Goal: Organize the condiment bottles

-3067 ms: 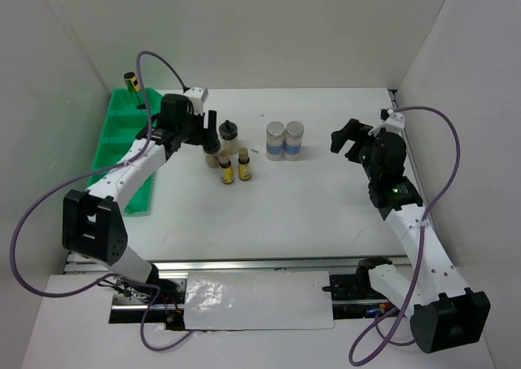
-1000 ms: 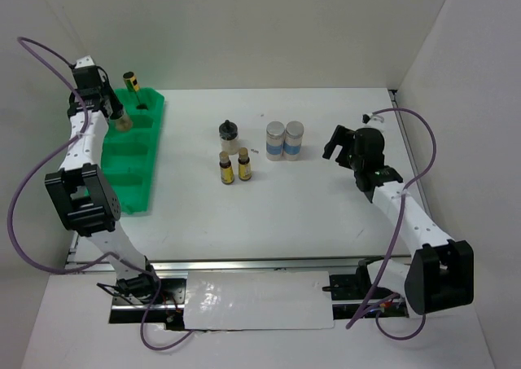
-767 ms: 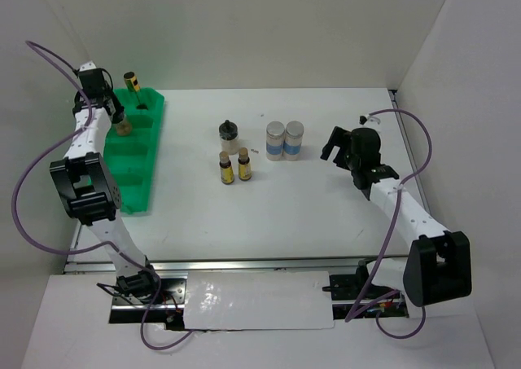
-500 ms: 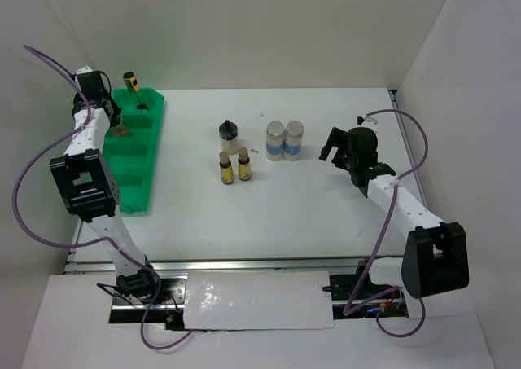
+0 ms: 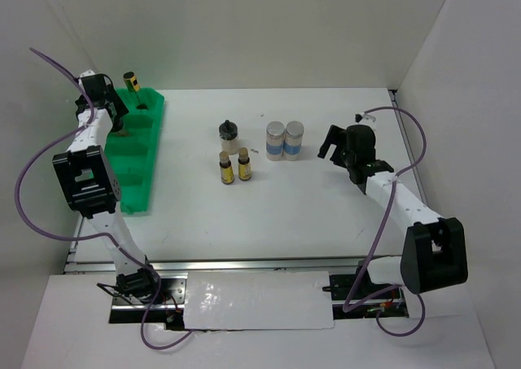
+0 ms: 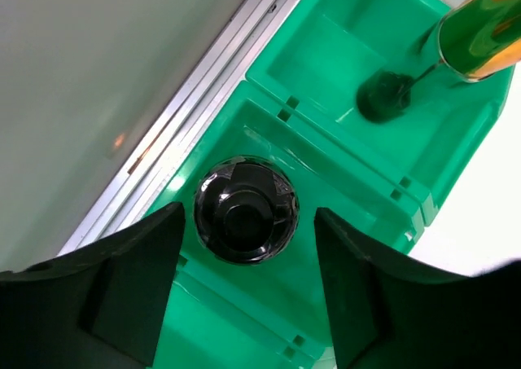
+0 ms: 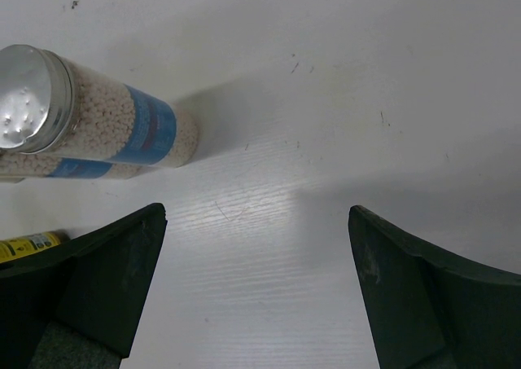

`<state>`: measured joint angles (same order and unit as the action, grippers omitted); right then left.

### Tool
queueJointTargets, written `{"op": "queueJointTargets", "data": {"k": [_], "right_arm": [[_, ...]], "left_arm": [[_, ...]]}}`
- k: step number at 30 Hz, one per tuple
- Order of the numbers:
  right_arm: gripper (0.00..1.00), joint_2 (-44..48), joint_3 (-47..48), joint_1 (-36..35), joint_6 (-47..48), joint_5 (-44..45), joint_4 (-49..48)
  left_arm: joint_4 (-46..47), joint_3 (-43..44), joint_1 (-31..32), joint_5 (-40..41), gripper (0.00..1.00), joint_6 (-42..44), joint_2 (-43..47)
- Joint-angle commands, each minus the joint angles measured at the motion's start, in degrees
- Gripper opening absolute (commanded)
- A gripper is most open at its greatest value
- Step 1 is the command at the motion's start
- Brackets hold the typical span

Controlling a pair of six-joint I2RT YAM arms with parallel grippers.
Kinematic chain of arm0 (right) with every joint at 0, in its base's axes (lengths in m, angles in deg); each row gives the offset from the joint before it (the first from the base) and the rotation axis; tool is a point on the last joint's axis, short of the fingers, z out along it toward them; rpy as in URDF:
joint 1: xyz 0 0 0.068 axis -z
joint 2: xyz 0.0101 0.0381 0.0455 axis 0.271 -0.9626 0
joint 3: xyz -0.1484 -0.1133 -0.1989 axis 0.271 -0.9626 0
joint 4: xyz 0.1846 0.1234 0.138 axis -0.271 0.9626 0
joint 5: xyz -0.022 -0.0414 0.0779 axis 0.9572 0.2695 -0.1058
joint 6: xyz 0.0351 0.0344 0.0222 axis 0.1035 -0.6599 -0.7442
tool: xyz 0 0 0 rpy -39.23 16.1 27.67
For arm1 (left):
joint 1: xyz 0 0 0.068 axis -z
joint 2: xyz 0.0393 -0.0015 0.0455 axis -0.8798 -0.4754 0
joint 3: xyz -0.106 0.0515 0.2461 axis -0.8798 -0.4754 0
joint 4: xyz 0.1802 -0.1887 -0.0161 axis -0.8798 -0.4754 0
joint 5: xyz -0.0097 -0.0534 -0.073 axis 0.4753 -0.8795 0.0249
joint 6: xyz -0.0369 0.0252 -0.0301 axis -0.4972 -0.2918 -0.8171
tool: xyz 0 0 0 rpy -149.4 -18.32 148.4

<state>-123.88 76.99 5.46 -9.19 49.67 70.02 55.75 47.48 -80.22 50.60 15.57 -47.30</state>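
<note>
A black-capped bottle [image 6: 246, 210] stands in the second compartment of the green tray [image 5: 134, 182]. My left gripper [image 6: 248, 216] is open around it, with a gap on each side of the cap; in the top view the left gripper [image 5: 112, 115] hides this bottle. A yellow-labelled bottle [image 5: 130, 81] stands in the tray's far compartment. On the table are a clear black-capped bottle [image 5: 229, 134], two small amber bottles [image 5: 226, 169] [image 5: 243, 167] and two silver-lidded blue-labelled jars [image 5: 276, 139] [image 5: 294, 139]. My right gripper [image 5: 332, 145] is open and empty, right of the jars [image 7: 81, 120].
The tray's nearer compartments [image 5: 130, 153] hold nothing I can see. White walls close in the left, back and right sides. A metal rail [image 6: 187, 108] runs along the tray's outer edge by the left wall.
My left gripper carried a bottle from the table group to the tray, set it in the second compartment and opened. My right gripper shifted slightly left toward the jars.
</note>
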Motion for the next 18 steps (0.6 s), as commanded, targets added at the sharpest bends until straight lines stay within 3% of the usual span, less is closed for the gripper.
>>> {"op": "queueJointTargets", "data": {"k": [1, 3, 7, 12, 15, 18], "right_arm": [[1.00, 2.8, 1.0, -0.5, -0.2, 1.3, -2.5], [1.00, 4.7, 1.0, -0.5, -0.2, 1.3, -2.0], [1.00, 8.2, 0.5, -1.0, -0.2, 2.6, -0.8], [1.00, 13.8, -1.2, -1.0, 1.0, 3.7, 1.6], [1.00, 16.2, -1.7, -1.0, 1.0, 4.3, 2.2], [1.00, 18.5, -1.7, -1.0, 1.0, 4.3, 3.5]], "left_arm": [[0.0, 2.4, -0.2, 0.8, 0.80, -0.9, 0.2], [-0.5, 2.4, -0.2, 0.2, 0.87, -0.9, 3.8], [-2.5, 2.4, 0.8, -5.9, 0.90, 0.0, 11.8], [-0.4, -2.6, 14.5, -11.5, 0.90, 13.3, 20.0], [-0.4, -4.3, 23.8, -14.3, 0.90, 18.3, 20.0], [-0.4, -3.8, 29.7, -15.9, 0.90, 17.0, 15.5]]}}
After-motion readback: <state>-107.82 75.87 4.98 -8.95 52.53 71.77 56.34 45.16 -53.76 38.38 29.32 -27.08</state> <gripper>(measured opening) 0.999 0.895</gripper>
